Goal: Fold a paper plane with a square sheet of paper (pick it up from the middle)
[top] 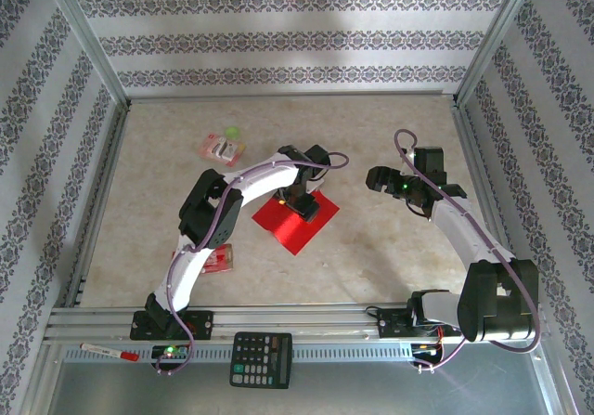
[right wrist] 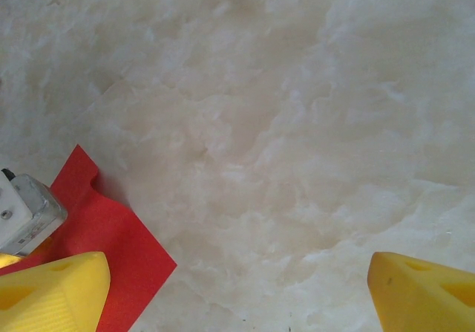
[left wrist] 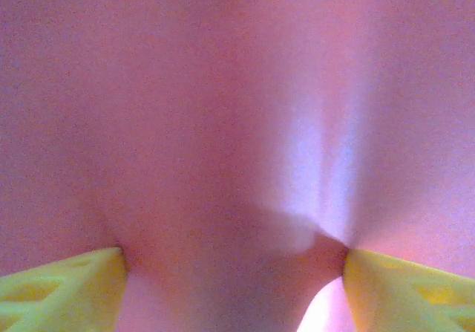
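Square sheet of paper [top: 290, 234] at frame centre in top view, set diamond-wise, corners toward top and bottom (square, so no long axis). Thin plain red, matte, humped where pressed.

Left gripper [top: 302, 206] on its middle: jaws apart, yellow ribbed fingertips [left wrist: 67, 287] pressed into paper, fold rising between, not pinched tight.

Right gripper [top: 379, 178] right of sheet, jaws wide, over bare marbled table [top: 390, 248].

Printed red packet [top: 221, 148] upper left, calculator [top: 261, 359] at bottom edge.

bright red square sheet of paper [top: 293, 232], lying mid-table, middle puckered

Black calculator [top: 261, 358], marker [top: 109, 351], printed packet [top: 221, 148]
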